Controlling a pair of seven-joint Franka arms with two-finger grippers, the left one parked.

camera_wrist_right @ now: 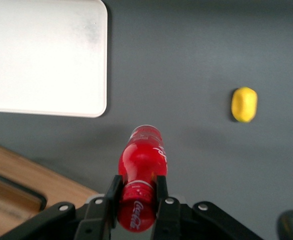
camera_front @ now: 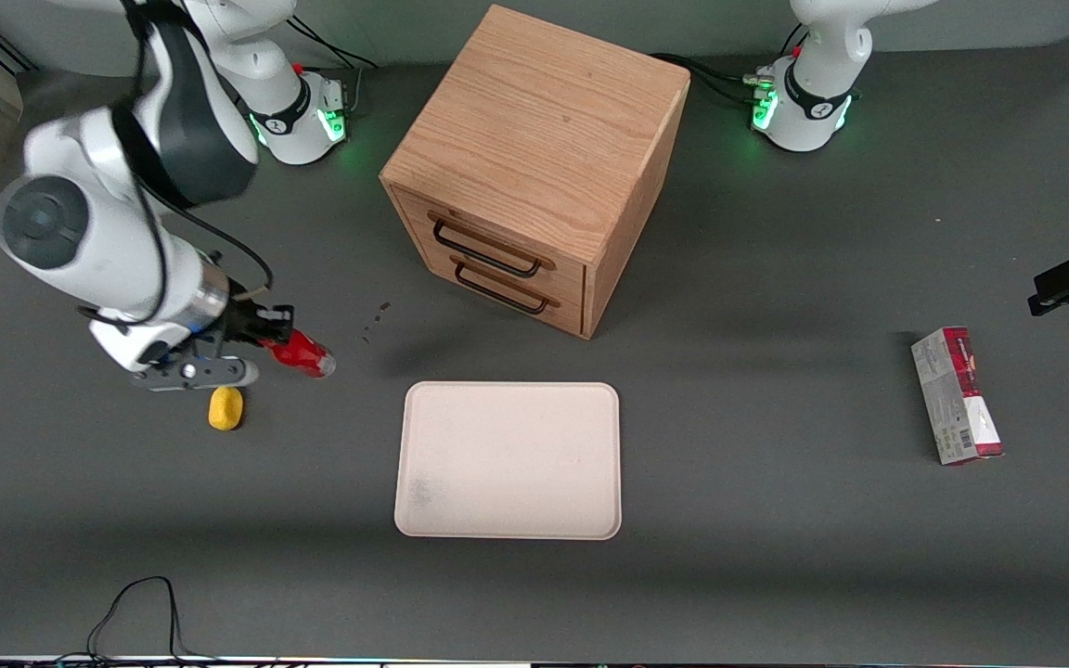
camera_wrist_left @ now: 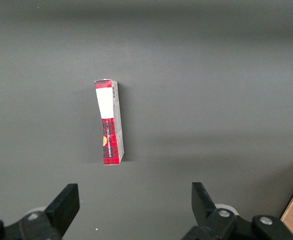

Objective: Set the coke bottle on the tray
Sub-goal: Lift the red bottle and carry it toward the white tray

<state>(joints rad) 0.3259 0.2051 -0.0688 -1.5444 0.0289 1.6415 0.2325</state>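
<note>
My right gripper [camera_front: 273,336] is shut on the coke bottle [camera_front: 304,354], a tiny red bottle with a red cap, and holds it above the table toward the working arm's end. In the right wrist view the fingers [camera_wrist_right: 114,192] clamp the bottle [camera_wrist_right: 141,165] at its cap end, base pointing away from the wrist. The cream-beige tray [camera_front: 508,459] lies flat near the table's middle, in front of the wooden cabinet; its corner shows in the right wrist view [camera_wrist_right: 46,55]. The tray holds nothing.
A yellow lump [camera_front: 225,408] lies on the table just nearer the front camera than the gripper; it shows in the right wrist view [camera_wrist_right: 244,104]. The wooden drawer cabinet [camera_front: 534,167] stands farther back. A red-and-grey carton [camera_front: 957,396] lies toward the parked arm's end.
</note>
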